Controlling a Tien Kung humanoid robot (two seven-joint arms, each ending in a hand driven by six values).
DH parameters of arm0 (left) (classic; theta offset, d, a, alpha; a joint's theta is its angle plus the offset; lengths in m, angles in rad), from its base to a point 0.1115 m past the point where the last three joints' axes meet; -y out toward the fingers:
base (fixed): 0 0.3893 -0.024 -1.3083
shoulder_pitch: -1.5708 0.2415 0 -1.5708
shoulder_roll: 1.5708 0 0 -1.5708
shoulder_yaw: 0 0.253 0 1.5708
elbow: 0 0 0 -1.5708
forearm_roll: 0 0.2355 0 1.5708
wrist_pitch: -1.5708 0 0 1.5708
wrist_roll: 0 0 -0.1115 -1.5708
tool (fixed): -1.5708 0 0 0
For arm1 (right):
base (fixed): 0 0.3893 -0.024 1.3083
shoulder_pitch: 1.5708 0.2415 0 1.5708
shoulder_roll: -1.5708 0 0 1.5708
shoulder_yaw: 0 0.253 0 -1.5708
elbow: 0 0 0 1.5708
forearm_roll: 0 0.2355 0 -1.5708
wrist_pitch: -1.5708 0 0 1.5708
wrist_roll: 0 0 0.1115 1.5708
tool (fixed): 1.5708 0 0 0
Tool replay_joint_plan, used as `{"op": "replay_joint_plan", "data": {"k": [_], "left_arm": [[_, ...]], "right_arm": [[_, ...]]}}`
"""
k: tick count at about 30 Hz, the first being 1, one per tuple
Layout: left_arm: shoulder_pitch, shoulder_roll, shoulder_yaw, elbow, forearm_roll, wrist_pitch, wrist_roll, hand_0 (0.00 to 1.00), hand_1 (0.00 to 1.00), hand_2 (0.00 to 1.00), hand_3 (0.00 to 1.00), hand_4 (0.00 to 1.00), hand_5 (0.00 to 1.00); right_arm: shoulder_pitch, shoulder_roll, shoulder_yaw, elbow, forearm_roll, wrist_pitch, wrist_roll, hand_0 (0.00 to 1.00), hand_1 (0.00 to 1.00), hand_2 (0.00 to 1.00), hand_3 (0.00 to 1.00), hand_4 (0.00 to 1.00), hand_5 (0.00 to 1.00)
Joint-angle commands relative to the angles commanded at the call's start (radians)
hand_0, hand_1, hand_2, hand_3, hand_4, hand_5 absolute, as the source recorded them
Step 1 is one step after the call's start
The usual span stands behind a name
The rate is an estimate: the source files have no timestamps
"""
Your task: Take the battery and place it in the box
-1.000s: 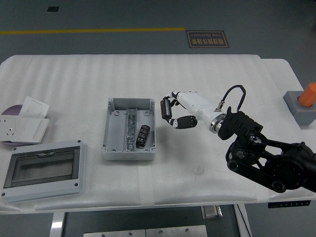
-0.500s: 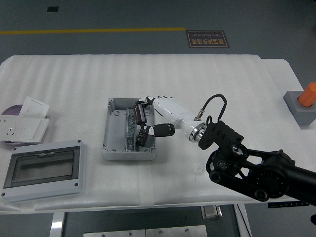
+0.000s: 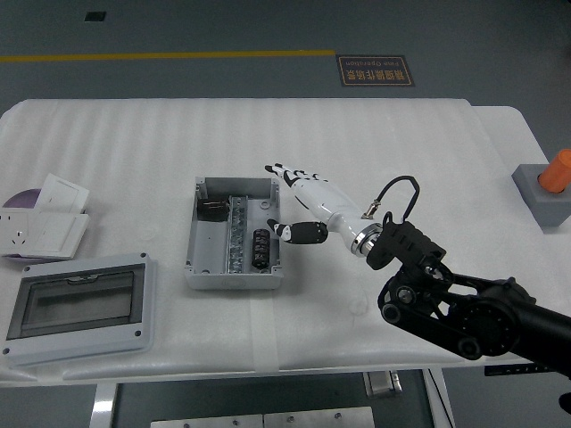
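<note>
The robot's white right hand (image 3: 308, 198) has drawn back from inside the open grey plastic box (image 3: 234, 233); its fingers (image 3: 284, 172), curled over the box half a second ago, are now spread and empty above the right wall. The small black ribbed battery (image 3: 260, 247) lies just below the thumb tip.

A white table (image 3: 375, 134) with a faintly ribbed covering stands on a dark grey floor (image 3: 223, 27). A yellow line (image 3: 161, 56) runs across the floor, beside a dark floor sign (image 3: 375, 69).
</note>
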Motion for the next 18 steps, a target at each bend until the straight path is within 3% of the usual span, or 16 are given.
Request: {"op": "replay_joint_plan", "data": {"k": [8,18], "left_arm": [[0.009,0.003,-0.013,0.000,0.009,0.000,0.005,0.549,0.641,0.529,0.547,0.446,0.387],[0.014,0.009,-0.013,-0.002,0.012,-0.004,0.008,0.549,0.641,0.527,0.546,0.446,0.375]], "right_arm": [[-0.077,-0.110,0.174,-0.014,-0.029,0.014,-0.012,0.998,0.971,0.998,0.998,0.651,0.301],[-0.226,-0.152,0.400,-0.034,-0.020,-0.017,0.021,0.998,0.959,0.982,0.998,0.664,0.292]]}}
